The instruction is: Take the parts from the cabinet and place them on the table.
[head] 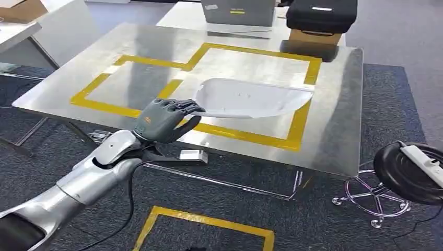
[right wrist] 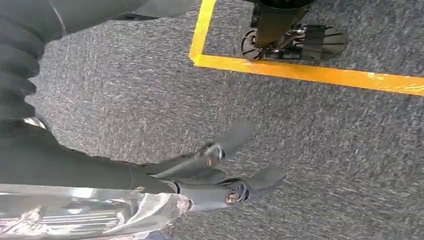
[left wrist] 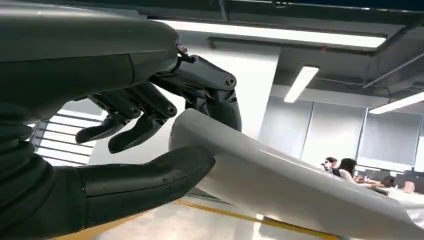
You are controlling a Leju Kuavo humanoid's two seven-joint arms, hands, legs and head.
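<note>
The far end of the white part (left wrist: 300, 185) is cut off by the left wrist view's edge. One finger of the right hand (right wrist: 220, 172) is blurred.

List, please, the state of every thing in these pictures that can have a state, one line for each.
White part: held at one end, over the table, inside the yellow tape frame.
Left robot hand: gripping the white part's end.
Right robot hand: holds nothing, fingers apart, hanging over the carpet.
Table: bare metal, marked with yellow tape.
</note>
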